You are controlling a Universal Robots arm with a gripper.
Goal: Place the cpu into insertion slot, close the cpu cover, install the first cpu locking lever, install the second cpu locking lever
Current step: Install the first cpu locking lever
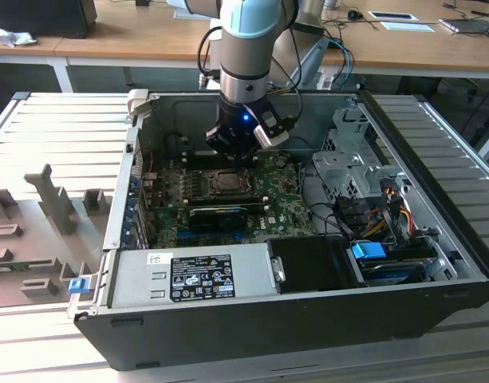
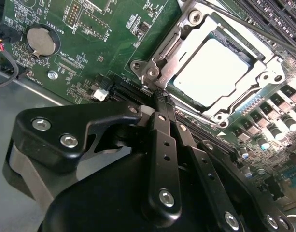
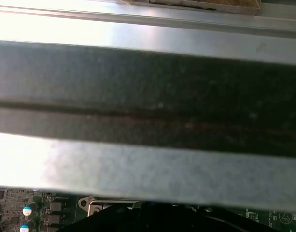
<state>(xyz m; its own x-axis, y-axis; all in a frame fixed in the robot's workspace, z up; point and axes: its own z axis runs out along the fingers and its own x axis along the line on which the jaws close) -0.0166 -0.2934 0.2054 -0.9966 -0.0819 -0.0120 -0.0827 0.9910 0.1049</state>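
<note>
In the exterior view, the arm reaches down into an open computer case (image 1: pixel 435 263), and the gripper (image 1: pixel 232 155) hangs low over the green motherboard (image 1: pixel 284 209), just at the far edge of the processor socket. The cpu (image 1: pixel 226 183) lies in that socket as a small square, with the cpu cover (image 1: pixel 213 191) down flat around it. A grey power supply box (image 1: pixel 192 275) with a white label sits along the near wall. In the second wrist view, the black fingers (image 2: pixel 162 140) are drawn together with no visible gap and hold nothing; their tips touch or nearly touch a corner of the cpu cover (image 2: pixel 160 60). The pale cpu (image 2: pixel 210 72) shows through the cover's window, seated in the slot. A round coin battery (image 2: pixel 40 40) sits on the motherboard (image 2: pixel 90 53) well apart from the socket. In the first wrist view, a metal wall of the case (image 3: pixel 148 169) is close in front, with a strip of the motherboard (image 3: pixel 22 208) beneath it.
</note>
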